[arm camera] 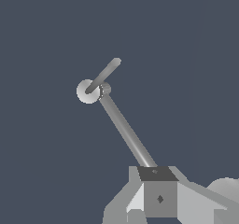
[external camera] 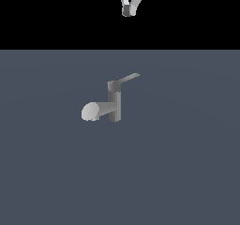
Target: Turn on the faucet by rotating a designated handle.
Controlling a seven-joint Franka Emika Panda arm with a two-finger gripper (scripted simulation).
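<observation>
The grey faucet (external camera: 115,104) stands upright in the middle of the floor. Its thick, lighter spout (external camera: 93,111) points toward the exterior view's left. The handle (external camera: 127,78), a thin flat lever, sticks out from the top cap toward the exterior view's right. My gripper (external camera: 127,11) hangs high above the faucet, well apart from it, with its fingers together and nothing between them. In the wrist view the faucet (arm camera: 127,132) shows as a long cylinder ending in a light round disc. The thin handle (arm camera: 105,73) slants away from that disc, far from my gripper (arm camera: 157,172).
The faucet stands alone on a plain blue-grey floor (external camera: 187,172). A black background lies behind the gripper in the exterior view.
</observation>
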